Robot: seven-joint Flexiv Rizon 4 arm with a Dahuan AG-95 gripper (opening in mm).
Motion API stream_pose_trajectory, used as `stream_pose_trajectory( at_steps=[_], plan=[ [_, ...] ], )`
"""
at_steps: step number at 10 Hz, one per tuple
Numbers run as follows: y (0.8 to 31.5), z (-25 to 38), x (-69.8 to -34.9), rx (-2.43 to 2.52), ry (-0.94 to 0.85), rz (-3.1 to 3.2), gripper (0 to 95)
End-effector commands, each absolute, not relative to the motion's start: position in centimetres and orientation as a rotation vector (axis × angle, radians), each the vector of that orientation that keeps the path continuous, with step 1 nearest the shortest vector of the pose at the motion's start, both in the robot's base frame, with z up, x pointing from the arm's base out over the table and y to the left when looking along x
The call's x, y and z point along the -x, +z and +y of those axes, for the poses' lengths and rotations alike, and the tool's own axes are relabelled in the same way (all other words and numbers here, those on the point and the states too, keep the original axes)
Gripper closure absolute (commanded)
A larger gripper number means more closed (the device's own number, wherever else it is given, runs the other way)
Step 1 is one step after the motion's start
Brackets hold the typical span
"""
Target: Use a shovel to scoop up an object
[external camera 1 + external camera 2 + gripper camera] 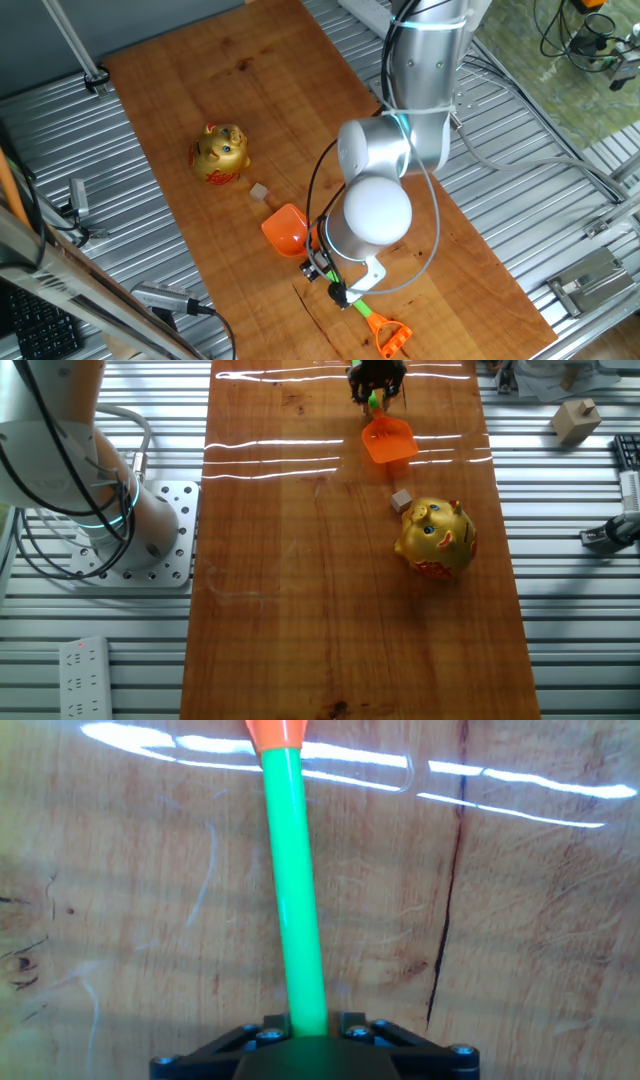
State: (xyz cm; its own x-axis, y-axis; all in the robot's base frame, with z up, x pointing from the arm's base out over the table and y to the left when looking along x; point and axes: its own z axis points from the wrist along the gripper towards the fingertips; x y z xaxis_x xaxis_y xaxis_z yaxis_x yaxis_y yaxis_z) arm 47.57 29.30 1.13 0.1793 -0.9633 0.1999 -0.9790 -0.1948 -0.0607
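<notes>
The shovel has an orange scoop blade (285, 229), a green shaft (293, 880) and an orange loop end (390, 337). My gripper (335, 275) is shut on the shaft, partly hidden under the arm's wrist. The blade rests on the wooden board, its front edge a short way from the tiny pale tan cube (259, 192). In the other fixed view the blade (388, 440) lies at the far end, with the cube (401, 500) just in front of it and the gripper (375, 388) behind. In the hand view the shaft runs straight up from between the fingers.
A golden pig figurine (220, 153) with a red base stands just beyond the cube, also in the other fixed view (435, 538). The wooden board (240, 80) lies on a ribbed metal table. A dark crack (445, 900) runs through the wood beside the shaft.
</notes>
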Motion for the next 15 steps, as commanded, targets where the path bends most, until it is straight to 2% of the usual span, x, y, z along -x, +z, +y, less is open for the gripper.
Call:
stream_pose_trajectory(
  at_steps=[1,4,8,11,15],
  plan=[
    [1.2,29.2,-47.6,-2.348,0.296,-1.944,95.0],
    [1.6,29.3,-47.6,-2.334,0.275,-1.977,95.0],
    [6.3,30.2,-47.5,-2.305,0.245,-2.067,95.0],
    [6.7,30.2,-47.5,-2.342,0.144,-2.170,95.0],
    [6.7,30.3,-47.5,-2.441,0.133,-2.052,95.0]
  ],
)
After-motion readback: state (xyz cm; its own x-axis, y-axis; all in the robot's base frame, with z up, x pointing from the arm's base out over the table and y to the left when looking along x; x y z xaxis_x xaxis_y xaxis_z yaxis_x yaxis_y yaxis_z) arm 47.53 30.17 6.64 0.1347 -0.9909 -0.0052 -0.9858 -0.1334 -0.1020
